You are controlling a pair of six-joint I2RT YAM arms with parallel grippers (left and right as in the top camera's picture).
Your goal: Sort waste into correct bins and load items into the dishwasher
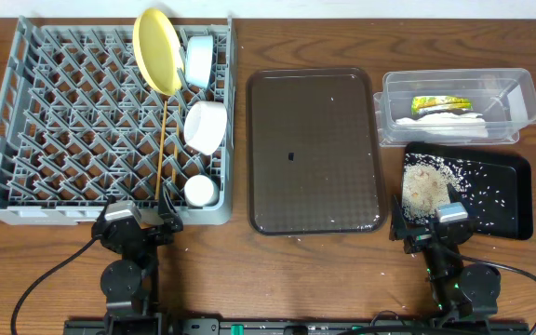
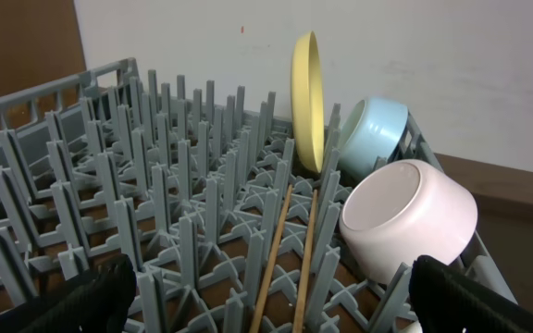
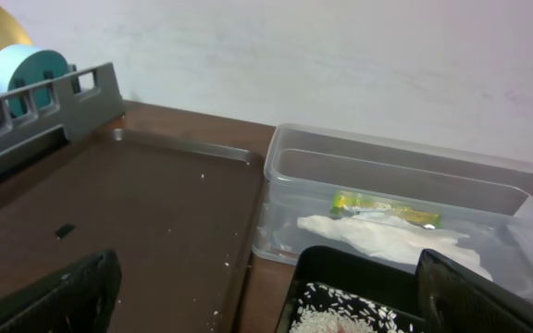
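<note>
Left gripper gapes wide and empty at the near wall of the rack, which holds plate, blue bowl, white bowl, cup and chopsticks, while right gripper, equally wide and empty, sits at the near edge of the black tray bearing scraps, with wrapper and paper in the tub beyond.

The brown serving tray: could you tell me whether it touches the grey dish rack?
Apart: overhead, a strip of wooden table shows between the serving tray and the dish rack.
</note>
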